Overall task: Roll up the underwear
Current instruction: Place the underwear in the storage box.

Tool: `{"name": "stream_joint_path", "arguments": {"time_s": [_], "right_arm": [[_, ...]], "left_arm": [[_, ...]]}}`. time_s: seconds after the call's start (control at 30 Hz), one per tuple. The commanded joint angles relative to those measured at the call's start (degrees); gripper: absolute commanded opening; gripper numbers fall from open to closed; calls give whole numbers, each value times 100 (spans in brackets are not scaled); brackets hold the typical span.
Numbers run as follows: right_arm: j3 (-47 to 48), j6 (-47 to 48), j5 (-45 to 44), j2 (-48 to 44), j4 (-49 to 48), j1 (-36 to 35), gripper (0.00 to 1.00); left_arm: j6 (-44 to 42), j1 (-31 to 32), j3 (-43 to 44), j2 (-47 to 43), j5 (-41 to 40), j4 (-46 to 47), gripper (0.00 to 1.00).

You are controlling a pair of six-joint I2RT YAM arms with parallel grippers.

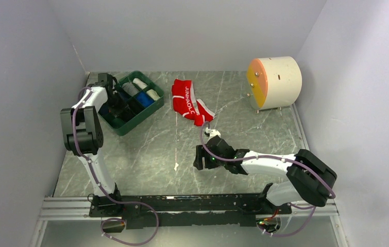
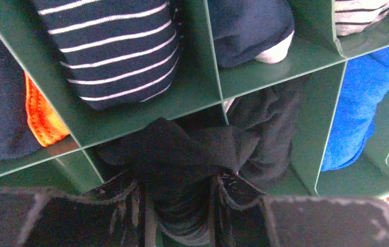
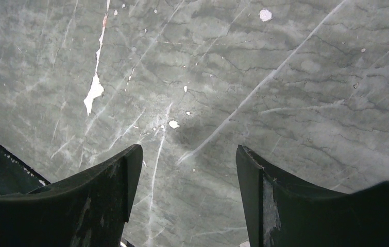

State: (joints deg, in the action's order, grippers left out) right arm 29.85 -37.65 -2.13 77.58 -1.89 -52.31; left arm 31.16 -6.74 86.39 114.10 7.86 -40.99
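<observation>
The black underwear is bunched in a middle compartment of the green divided tray, and part of it spills over a divider. My left gripper is shut on this black cloth, reaching down into the tray at the back left. The red underwear, with white "JUNHAOLO" lettering on its waistband, lies crumpled on the table to the right of the tray. My right gripper hovers open and empty over bare table, below the red underwear and apart from it.
Other tray compartments hold rolled garments: navy with white stripes, blue, orange. A cream drum with an orange face stands at the back right. Grey walls close in the marbled table on three sides.
</observation>
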Motion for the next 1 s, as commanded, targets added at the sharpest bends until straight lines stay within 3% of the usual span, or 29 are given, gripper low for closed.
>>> {"name": "stream_joint_path", "arguments": {"time_s": [0.0,0.37,0.97], "right_arm": [[-19,59,120,168,510,11,71],[-82,-2,146,125,511,16,71],[-131,3,337,125,408,14,70]], "left_arm": [[13,-47,-20,207,-690,-204,37],[39,-56,559,-216,-499,-533,62],[-24,-66,853,-816,-469,-350,64]]}}
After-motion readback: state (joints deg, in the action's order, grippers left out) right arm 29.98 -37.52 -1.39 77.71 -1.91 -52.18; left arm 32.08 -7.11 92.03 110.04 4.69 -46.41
